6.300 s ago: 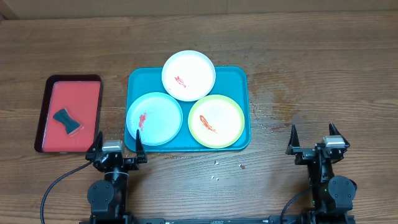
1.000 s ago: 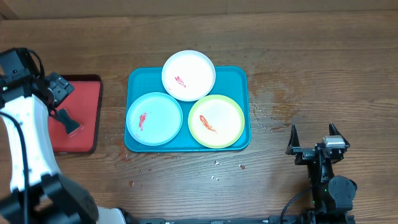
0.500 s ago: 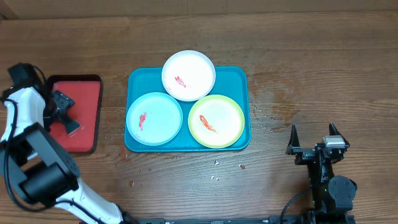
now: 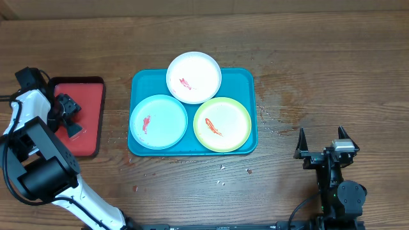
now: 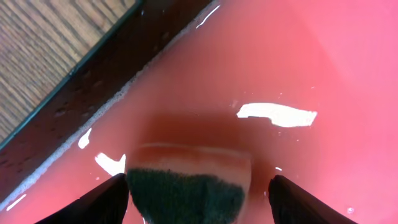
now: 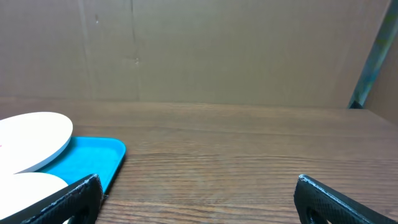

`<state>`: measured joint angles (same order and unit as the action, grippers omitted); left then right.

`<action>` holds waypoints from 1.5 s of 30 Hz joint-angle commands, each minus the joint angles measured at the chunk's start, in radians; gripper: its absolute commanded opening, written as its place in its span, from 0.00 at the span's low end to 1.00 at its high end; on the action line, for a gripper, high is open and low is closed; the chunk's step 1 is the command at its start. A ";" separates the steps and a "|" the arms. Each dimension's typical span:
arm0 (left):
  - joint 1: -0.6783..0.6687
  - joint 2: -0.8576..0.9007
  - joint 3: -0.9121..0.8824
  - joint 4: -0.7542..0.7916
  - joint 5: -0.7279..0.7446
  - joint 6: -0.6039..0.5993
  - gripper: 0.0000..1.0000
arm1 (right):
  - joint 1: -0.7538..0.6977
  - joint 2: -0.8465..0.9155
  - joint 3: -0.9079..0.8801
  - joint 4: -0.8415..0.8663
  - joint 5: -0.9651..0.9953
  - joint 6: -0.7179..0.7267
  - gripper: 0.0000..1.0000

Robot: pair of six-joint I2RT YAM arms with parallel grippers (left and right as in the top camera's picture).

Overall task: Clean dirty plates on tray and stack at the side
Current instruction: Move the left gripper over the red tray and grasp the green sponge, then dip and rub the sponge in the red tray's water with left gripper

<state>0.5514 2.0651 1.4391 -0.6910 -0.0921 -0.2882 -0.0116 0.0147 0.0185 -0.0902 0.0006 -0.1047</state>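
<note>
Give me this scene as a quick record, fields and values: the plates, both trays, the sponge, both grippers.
teal tray: holds three plates
white plate: far side, overhangs tray edge, red smear
blue plate: near left, red smear
green plate: near right, red smear
red tray: left of teal tray, holds sponge
sponge: dark, lying flat, between left fingers
left gripper: open, straddling sponge
right gripper: open, holding nothing, apart from plates
plates stacked aside: none yet

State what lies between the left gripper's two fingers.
A dark-topped sponge on the red tray; the left wrist view shows it inside the open left gripper.
</note>
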 commanded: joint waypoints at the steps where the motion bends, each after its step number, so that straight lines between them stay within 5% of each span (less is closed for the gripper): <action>1: 0.000 0.046 0.015 -0.007 0.015 0.019 0.72 | -0.002 -0.011 -0.010 0.006 0.002 -0.001 1.00; 5: 0.000 0.075 0.014 -0.027 0.014 0.020 0.70 | -0.002 -0.011 -0.010 0.006 0.002 -0.001 1.00; 9: 0.000 0.079 0.015 -0.034 0.008 0.020 0.06 | -0.002 -0.011 -0.010 0.006 0.002 -0.001 1.00; 12: 0.000 0.079 0.017 -0.049 0.008 0.019 0.04 | -0.002 -0.011 -0.010 0.006 0.002 -0.001 1.00; 13: 0.000 0.079 0.017 -0.059 0.008 0.019 0.08 | -0.002 -0.011 -0.010 0.006 0.002 -0.001 1.00; 14: 0.000 0.079 0.017 -0.074 0.011 0.018 0.29 | -0.002 -0.011 -0.010 0.006 0.002 -0.001 1.00; 15: 0.000 0.079 0.017 -0.097 0.024 0.018 0.80 | -0.002 -0.011 -0.010 0.006 0.002 -0.001 1.00; 16: 0.000 0.079 0.017 -0.118 0.037 0.019 1.00 | -0.002 -0.011 -0.010 0.006 0.002 -0.001 1.00; 25: -0.002 0.079 0.017 -0.342 0.108 0.019 1.00 | -0.002 -0.011 -0.010 0.006 0.002 -0.001 1.00; 28: -0.002 0.079 0.017 -0.342 0.135 0.019 0.80 | -0.002 -0.011 -0.010 0.006 0.002 -0.001 1.00; 31: -0.002 0.079 0.017 -0.313 0.134 0.019 0.32 | -0.002 -0.011 -0.010 0.006 0.002 -0.001 1.00; 34: -0.002 0.079 0.017 -0.288 0.134 0.019 0.04 | -0.002 -0.011 -0.010 0.006 0.002 -0.001 1.00; 38: -0.002 0.079 0.017 -0.258 0.134 0.019 0.05 | -0.002 -0.011 -0.010 0.006 0.002 -0.001 1.00; 39: -0.002 0.079 0.017 -0.247 0.133 0.019 0.11 | -0.002 -0.011 -0.010 0.006 0.002 -0.001 1.00; 40: -0.002 0.079 0.017 -0.236 0.132 0.019 0.38 | -0.002 -0.011 -0.010 0.006 0.002 -0.001 1.00; 41: -0.002 0.079 0.017 -0.224 0.131 0.019 0.75 | -0.002 -0.011 -0.010 0.006 0.002 -0.001 1.00; 42: -0.002 0.079 0.017 -0.207 0.129 0.019 0.95 | -0.002 -0.011 -0.010 0.006 0.002 -0.001 1.00; 45: -0.002 0.079 0.017 -0.144 0.085 0.020 1.00 | -0.002 -0.011 -0.010 0.006 0.002 -0.001 1.00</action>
<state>0.5449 2.1006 1.4765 -0.8749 0.0326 -0.2775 -0.0120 0.0147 0.0185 -0.0898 0.0006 -0.1051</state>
